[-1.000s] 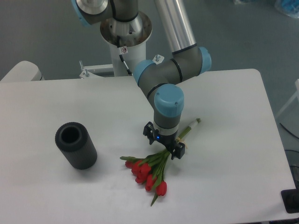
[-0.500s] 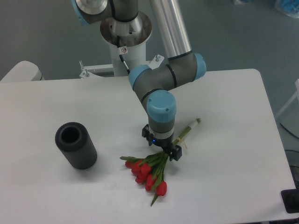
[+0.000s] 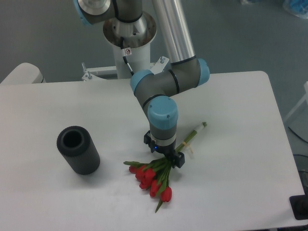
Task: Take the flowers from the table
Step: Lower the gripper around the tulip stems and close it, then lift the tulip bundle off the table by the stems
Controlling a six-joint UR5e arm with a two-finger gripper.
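Flowers (image 3: 153, 177) lay flat on the table (image 3: 240, 159) toward its front edge, stems angled to the far right corner, gripper (image 3: 163, 155) low over the stem neck, presumably for a crosswise pinch; fingers' grip state unclear.

The arm is reaching down from its base, elbow bent, with the wrist pointing straight downward. The tool (image 3: 164, 153) is hanging low, its two fingers spread apart.

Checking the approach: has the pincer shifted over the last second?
Yes. The pincer has lowered slightly, staying low over the flowers.
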